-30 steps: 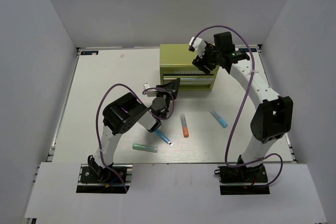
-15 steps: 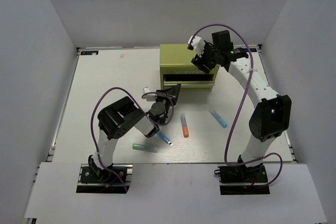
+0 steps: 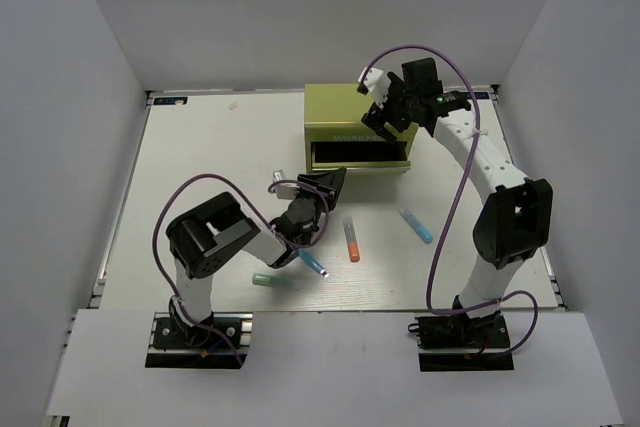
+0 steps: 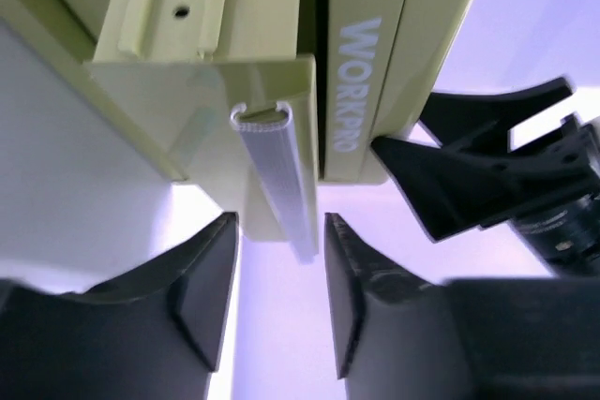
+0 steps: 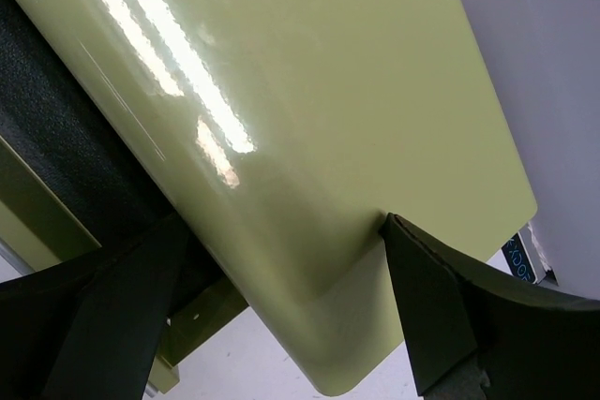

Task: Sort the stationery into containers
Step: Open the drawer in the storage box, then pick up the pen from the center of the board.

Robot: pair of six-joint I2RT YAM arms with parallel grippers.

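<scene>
Four pens lie nearer to your bases than your left fingers (image 4: 202, 297), well apart: orange pen (image 3: 352, 240), light blue pen (image 3: 416, 226), blue pen (image 3: 313, 264), mint pen (image 3: 271, 281); they look light, hard and round; they may roll; pinch each at its middle. Your left gripper (image 4: 279, 231) is open, the drawer's thin ridged handle (image 4: 272, 147) between its fingers; your right gripper (image 5: 281, 231) straddles the shiny metal chest (image 5: 281, 63) at a corner; whether it squeezes, you cannot tell.

Top camera looks down; both wrist cameras closely face the chest (image 3: 335, 107).
</scene>
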